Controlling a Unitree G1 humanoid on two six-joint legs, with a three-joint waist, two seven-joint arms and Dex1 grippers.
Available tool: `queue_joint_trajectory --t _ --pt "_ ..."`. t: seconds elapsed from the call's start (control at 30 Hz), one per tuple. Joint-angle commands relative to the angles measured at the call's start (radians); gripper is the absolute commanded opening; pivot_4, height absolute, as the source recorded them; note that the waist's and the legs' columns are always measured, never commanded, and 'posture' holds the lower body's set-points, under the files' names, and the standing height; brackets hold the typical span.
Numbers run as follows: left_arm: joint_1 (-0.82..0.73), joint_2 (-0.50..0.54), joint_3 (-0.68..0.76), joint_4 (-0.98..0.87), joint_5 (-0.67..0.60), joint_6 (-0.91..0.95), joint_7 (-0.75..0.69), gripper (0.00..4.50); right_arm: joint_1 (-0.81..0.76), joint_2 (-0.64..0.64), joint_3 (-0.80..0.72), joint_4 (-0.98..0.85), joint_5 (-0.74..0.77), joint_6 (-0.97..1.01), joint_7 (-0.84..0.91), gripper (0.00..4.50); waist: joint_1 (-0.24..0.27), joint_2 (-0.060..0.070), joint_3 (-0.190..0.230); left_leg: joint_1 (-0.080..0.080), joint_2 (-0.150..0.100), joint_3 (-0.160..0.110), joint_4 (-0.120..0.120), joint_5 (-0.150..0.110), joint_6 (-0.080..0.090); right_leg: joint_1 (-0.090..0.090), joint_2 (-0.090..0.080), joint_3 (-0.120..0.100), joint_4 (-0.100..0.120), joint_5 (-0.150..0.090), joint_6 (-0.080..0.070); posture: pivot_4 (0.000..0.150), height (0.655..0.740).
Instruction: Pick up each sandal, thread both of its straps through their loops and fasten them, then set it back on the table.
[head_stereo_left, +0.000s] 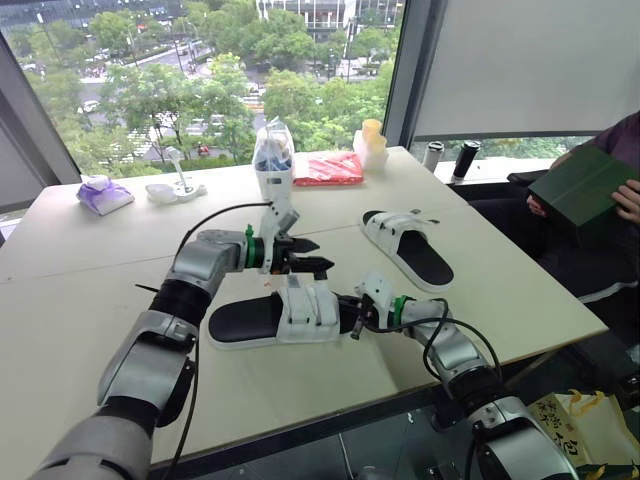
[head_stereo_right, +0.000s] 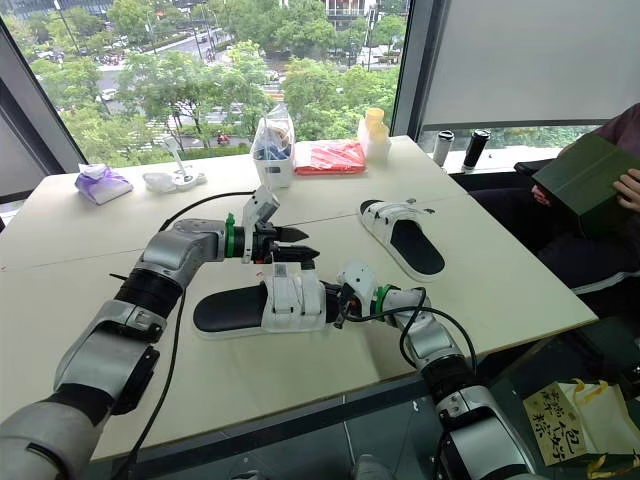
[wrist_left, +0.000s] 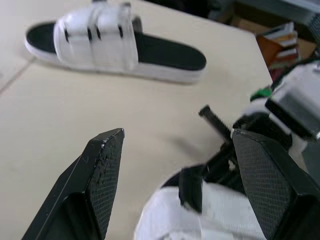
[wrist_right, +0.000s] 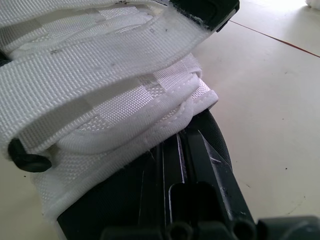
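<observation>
The near sandal (head_stereo_left: 240, 322) is lying by the table's (head_stereo_left: 90, 300) front edge, straps (head_stereo_left: 300, 312) up. The left gripper (head_stereo_left: 318, 254) is hovering just above the straps, its fingers spread wide. The right gripper (head_stereo_left: 352, 318) is touching the straps; whether it is pinching them I cannot tell. The other sandal (head_stereo_left: 408, 247) is lying farther back.

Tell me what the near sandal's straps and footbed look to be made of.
The straps: white woven fabric webbing, matte; the weave and stitched edges show close up. The footbed: black and matte, probably foam or rubber; it shows no gloss, but its texture is too far to tell.
</observation>
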Motion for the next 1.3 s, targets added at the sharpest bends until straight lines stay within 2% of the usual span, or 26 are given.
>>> queue_joint_trajectory --t 0.03,0.13,0.2,0.27,0.4,0.57,0.67,0.9,1.13,1.3 --pt "-0.037 -0.011 -0.003 0.029 0.028 -0.018 -0.099 3.54 0.068 -0.007 0.066 0.133 -0.077 0.066 -0.004 0.00 0.000 0.000 0.000 0.000 0.000 0.000 0.000 0.000 0.000 0.000 0.000 0.000 0.000 0.000 0.000 0.150 0.7400" --pt "-0.026 -0.016 -0.007 0.027 0.050 -0.017 -0.143 3.54 0.075 -0.009 0.065 0.125 -0.076 0.068 -0.006 0.00 0.000 0.000 0.000 0.000 0.000 0.000 0.000 0.000 0.000 0.000 0.000 0.000 0.000 0.000 0.000 0.150 0.7400" --pt "-0.020 -0.021 -0.005 0.020 0.064 -0.016 -0.150 3.00 0.078 -0.009 0.064 0.123 -0.075 0.068 -0.008 0.00 0.000 0.000 0.000 0.000 0.000 0.000 0.000 0.000 0.000 0.000 0.000 0.000 0.000 0.000 0.000 0.150 0.7400" --pt "-0.014 -0.026 -0.003 0.010 0.073 -0.016 -0.154 2.21 0.080 -0.009 0.063 0.120 -0.075 0.069 -0.010 0.00 0.000 0.000 0.000 0.001 0.000 0.000 0.000 0.000 0.000 0.000 0.000 0.000 0.000 0.000 0.000 0.150 0.7400" --pt "-0.008 -0.035 0.014 -0.020 0.073 -0.010 -0.158 0.15 0.084 -0.008 0.063 0.116 -0.074 0.070 -0.011 0.00 0.000 0.000 0.000 0.001 0.000 0.000 0.000 0.000 0.000 0.001 0.000 0.000 0.000 0.000 0.000 0.150 0.7400" --pt "-0.071 -0.054 0.149 -0.044 -0.052 0.132 -0.145 0.07 0.084 -0.008 0.065 0.117 -0.074 0.070 -0.010 0.00 0.000 0.000 0.000 0.001 0.000 0.000 0.000 0.000 0.000 0.001 0.000 0.000 0.000 0.000 0.000 0.150 0.7400" --pt "-0.106 -0.063 0.201 -0.007 -0.073 0.159 -0.110 0.07 0.081 -0.008 0.065 0.120 -0.074 0.070 -0.008 0.00 0.000 0.000 0.001 0.000 0.000 -0.001 0.000 0.000 0.000 0.000 0.000 0.000 0.000 0.000 0.000 0.150 0.7400" --pt "-0.127 -0.072 0.152 0.185 0.060 -0.032 -0.039 0.07 0.082 -0.006 0.065 0.122 -0.073 0.072 -0.009 0.00 0.001 0.000 0.001 0.001 0.000 -0.001 0.000 0.000 0.000 0.001 0.000 0.000 0.000 0.000 0.000 0.150 0.7400" --pt "-0.150 -0.081 0.025 0.397 0.288 -0.287 0.053 0.07 0.088 -0.006 0.060 0.113 -0.070 0.075 -0.019 0.00 0.001 -0.001 0.001 0.001 0.000 -0.001 0.000 0.000 0.000 0.001 0.000 0.000 0.000 0.000 0.000 0.150 0.7400" --pt "-0.174 -0.093 0.007 0.468 0.349 -0.355 0.063 0.07 0.098 -0.005 0.060 0.104 -0.068 0.077 -0.025 0.00 0.001 0.000 0.001 0.003 0.000 -0.001 0.000 0.000 0.000 0.002 0.000 0.000 0.000 0.000 0.000 0.150 0.7400"
